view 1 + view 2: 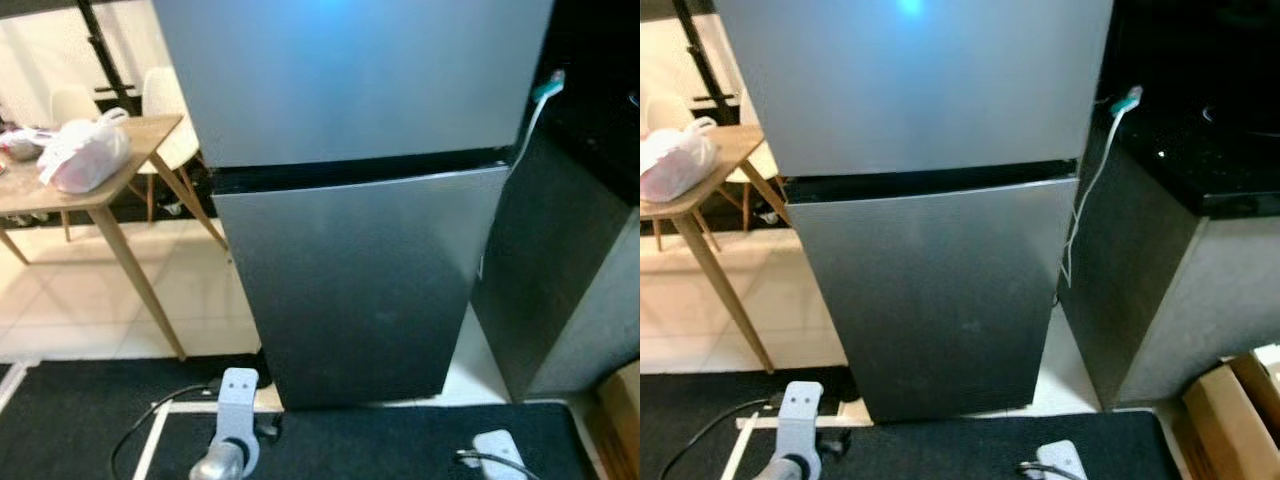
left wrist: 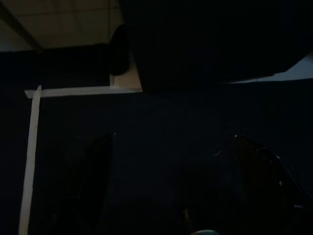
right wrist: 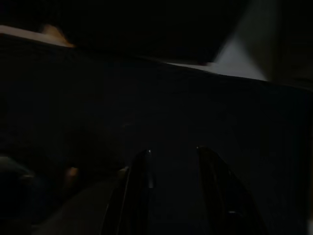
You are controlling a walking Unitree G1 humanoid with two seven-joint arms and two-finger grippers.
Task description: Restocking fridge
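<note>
Left wrist view: left gripper [image 2: 168,188], fingers spread over black mat [image 1: 400,445]. Right gripper [image 3: 173,193], fingers slightly parted, hangs idle. Beyond: grey fridge [image 1: 360,270], both doors closed, no readable label. Farthest: white bag [image 1: 82,153] on wooden table [image 1: 120,185].

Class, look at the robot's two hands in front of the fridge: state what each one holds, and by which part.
Nothing is held. The left hand is open over the dark mat, and the right hand has an empty gap between its fingers too.
</note>
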